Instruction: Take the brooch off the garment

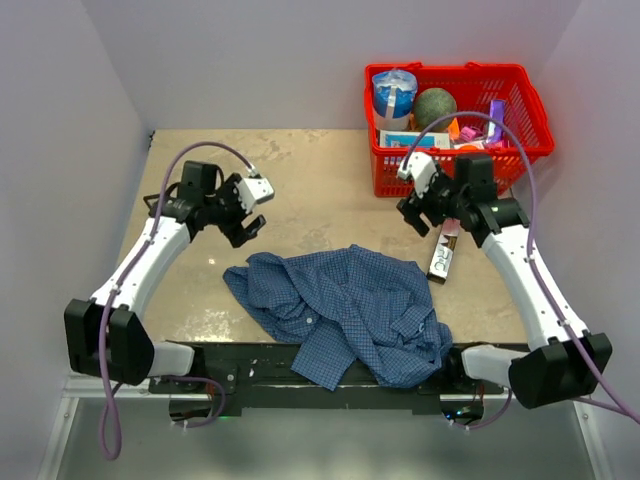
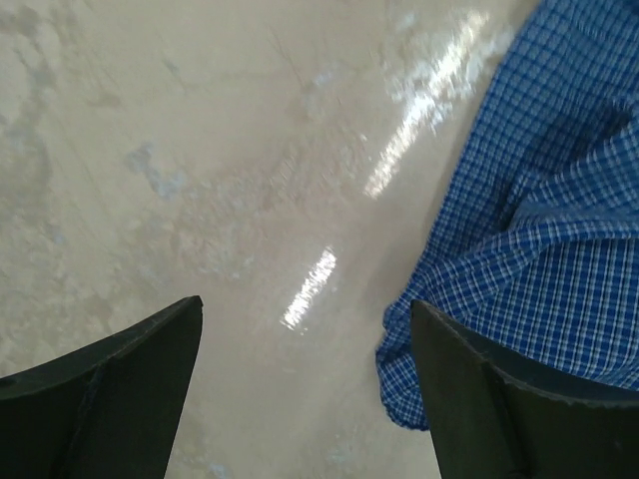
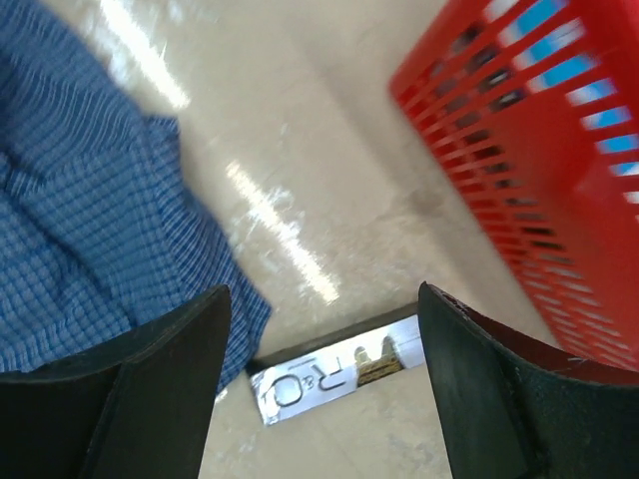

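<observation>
The garment (image 1: 345, 310), a blue fine-checked shirt, lies crumpled at the table's near middle, partly over the front edge. It also shows in the left wrist view (image 2: 539, 220) and in the right wrist view (image 3: 90, 230). The brooch is visible in the top external view, as a small pale spot on the left part of the shirt. My left gripper (image 1: 247, 222) is open and empty above bare table, up and left of the shirt. My right gripper (image 1: 425, 212) is open and empty, up and right of the shirt, over a silver wrapped bar (image 3: 334, 377).
A red basket (image 1: 455, 120) holding a can, a round green fruit and packets stands at the back right; its wall shows in the right wrist view (image 3: 539, 170). The wrapped bar (image 1: 441, 257) lies between basket and shirt. Walls enclose the table.
</observation>
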